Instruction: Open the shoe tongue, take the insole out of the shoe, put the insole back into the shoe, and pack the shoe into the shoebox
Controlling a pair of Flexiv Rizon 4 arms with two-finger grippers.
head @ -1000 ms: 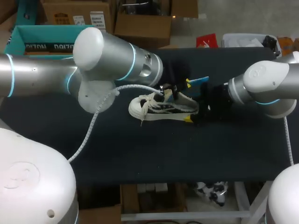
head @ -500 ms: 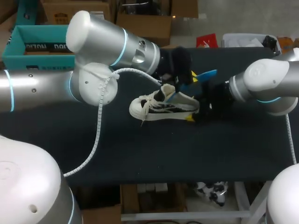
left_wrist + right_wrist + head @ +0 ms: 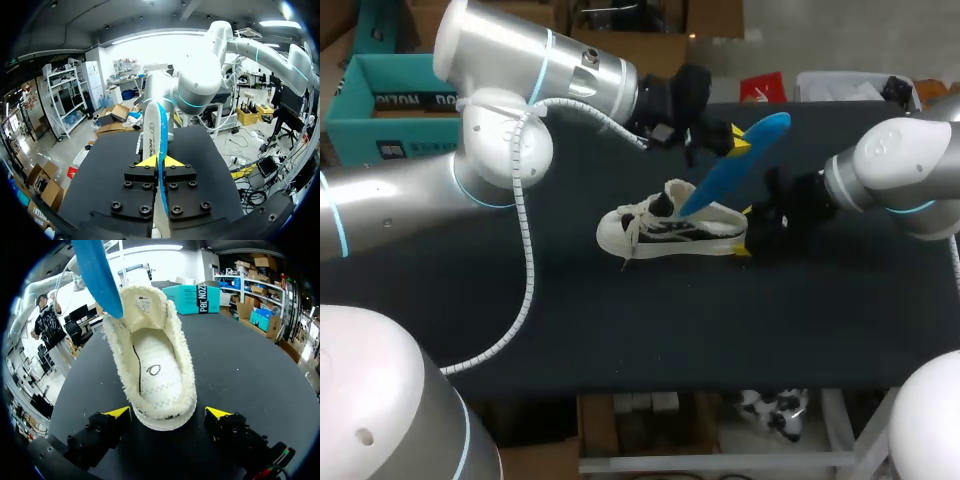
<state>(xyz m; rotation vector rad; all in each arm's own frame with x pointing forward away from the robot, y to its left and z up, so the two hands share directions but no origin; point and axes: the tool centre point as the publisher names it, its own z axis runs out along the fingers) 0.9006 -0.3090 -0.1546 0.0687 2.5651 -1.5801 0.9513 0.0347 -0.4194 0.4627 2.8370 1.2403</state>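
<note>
head view: the white shoe (image 3: pixel 665 228) with dark side markings stands on its sole on the black table (image 3: pixel 620 330), toe toward our left. the left gripper (image 3: pixel 730 143) is above and behind the shoe, clamped on the blue insole (image 3: pixel 745 155). the insole hangs slanted in the air, its upper end past the gripper and its lower end down at the shoe's opening. the right gripper (image 3: pixel 746 231) sits at the heel, one yellow tip on each side of it. the teal shoebox (image 3: pixel 380 90) is by the table's far left corner, well apart from the shoe.

left wrist view: we see the insole (image 3: pixel 152 132) edge-on, pinched between the two yellow tips of the left gripper (image 3: pixel 160 161) and running out ahead of them. both fingers press on it, one from each side.

right wrist view: the right gripper (image 3: pixel 168 413) has its fingers spread wide, with the shoe's (image 3: pixel 152 375) heel between them. one tip is just beside the heel and a strip of table shows at the other, so it is not gripping. we look into the shoe and note a fleecy collar and a pale footbed. the tongue (image 3: pixel 145 302) stands up at the far end of the opening. the insole's (image 3: pixel 97 275) lower end meets the collar edge beside the tongue. the shoebox (image 3: pixel 197 299) is beyond the toe.
</note>
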